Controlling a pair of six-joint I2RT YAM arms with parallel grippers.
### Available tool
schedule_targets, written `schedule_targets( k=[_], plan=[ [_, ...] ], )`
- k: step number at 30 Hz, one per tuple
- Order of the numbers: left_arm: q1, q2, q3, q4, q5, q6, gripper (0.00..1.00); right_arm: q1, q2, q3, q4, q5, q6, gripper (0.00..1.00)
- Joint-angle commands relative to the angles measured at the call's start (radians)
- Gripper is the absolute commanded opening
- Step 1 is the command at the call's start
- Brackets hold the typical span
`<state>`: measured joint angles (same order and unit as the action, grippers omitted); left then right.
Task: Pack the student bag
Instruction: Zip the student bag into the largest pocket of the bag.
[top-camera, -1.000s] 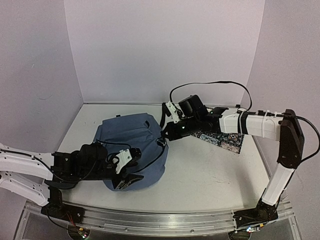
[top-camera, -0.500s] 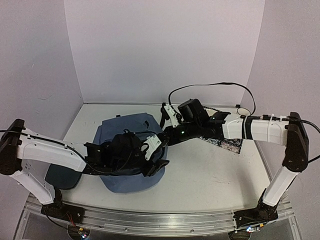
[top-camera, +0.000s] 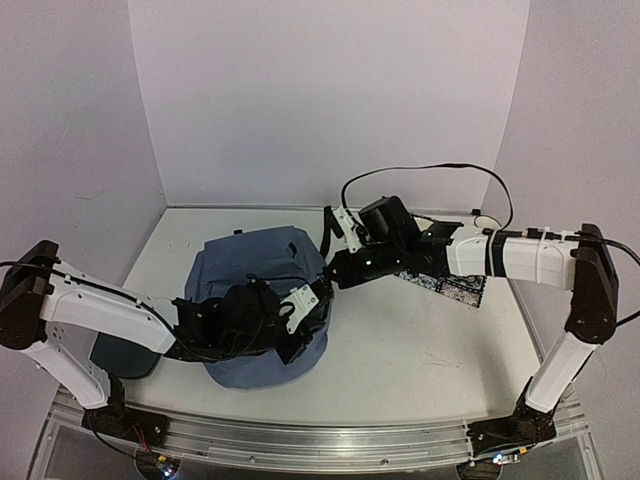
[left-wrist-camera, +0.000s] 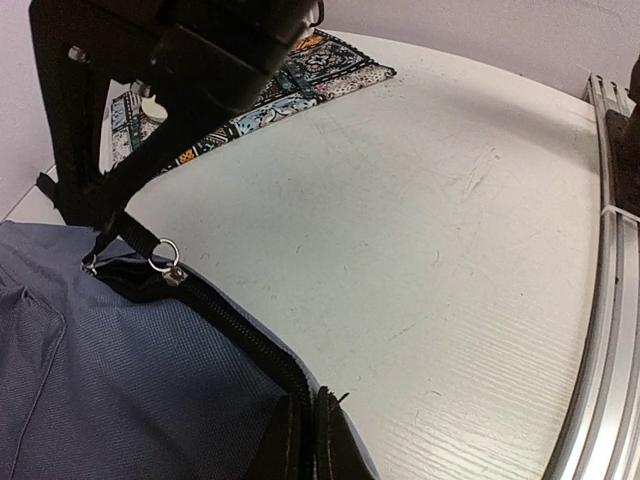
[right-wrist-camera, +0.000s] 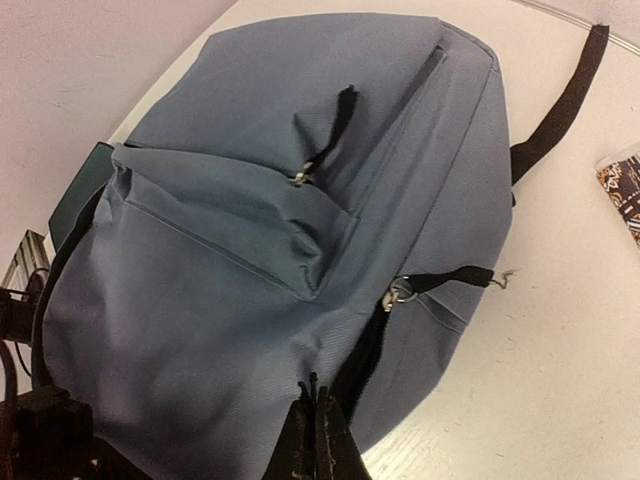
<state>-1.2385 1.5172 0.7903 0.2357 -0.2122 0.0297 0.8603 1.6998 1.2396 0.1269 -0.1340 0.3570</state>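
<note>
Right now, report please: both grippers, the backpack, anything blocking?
Left gripper shut on slate-blue fabric backpack, zipper edge. Right gripper likewise. Patterned cloth lies apart.

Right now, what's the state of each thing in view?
slate-blue fabric backpack: lying flat, front pocket up, pinched at its zipper edge.
left gripper: shut on the backpack's zipper edge.
right gripper: shut on the backpack's zipper edge.
tile-patterned flat item: lying flat, partly covered.
dark teal pad: lying flat, partly covered.

Slate-blue fabric backpack (top-camera: 255, 255) and dark teal pad (top-camera: 122, 357) partly covered by left arm (top-camera: 110, 310); patterned fabric piece (top-camera: 457, 285) partly beneath right arm (top-camera: 505, 255)
</note>
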Motion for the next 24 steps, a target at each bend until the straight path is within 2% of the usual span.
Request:
schedule_targets(
  k=[1, 11, 17, 18, 19, 20, 22, 24],
  plan=[
    [-0.066, -0.087, -0.063, 0.016, 0.060, 0.017, 0.00, -0.073, 0.050, 0.097, 0.027, 0.039, -0.039, 0.00],
    [-0.123, -0.101, -0.081, 0.017, 0.015, -0.020, 0.00, -0.134, 0.295, 0.308, 0.031, 0.035, -0.091, 0.00],
    [-0.100, -0.028, -0.007, 0.025, -0.080, -0.050, 0.01, -0.151, 0.320, 0.353, 0.029, 0.015, -0.093, 0.01],
    [-0.090, -0.010, 0.012, 0.025, -0.081, -0.054, 0.03, -0.157, 0.314, 0.351, 0.026, 0.012, -0.092, 0.06],
    [-0.079, 0.006, 0.031, 0.025, -0.080, -0.062, 0.07, -0.162, 0.301, 0.343, 0.024, 0.013, -0.092, 0.16],
    [-0.067, 0.019, 0.052, 0.024, -0.075, -0.072, 0.14, -0.168, 0.284, 0.330, 0.021, 0.018, -0.092, 0.27],
    [-0.045, 0.031, 0.081, 0.024, -0.071, -0.090, 0.29, -0.185, 0.243, 0.302, 0.012, 0.038, -0.097, 0.44],
    [-0.016, 0.032, 0.107, 0.023, -0.066, -0.107, 0.39, -0.203, 0.200, 0.270, -0.003, 0.066, -0.107, 0.57]
  ],
)
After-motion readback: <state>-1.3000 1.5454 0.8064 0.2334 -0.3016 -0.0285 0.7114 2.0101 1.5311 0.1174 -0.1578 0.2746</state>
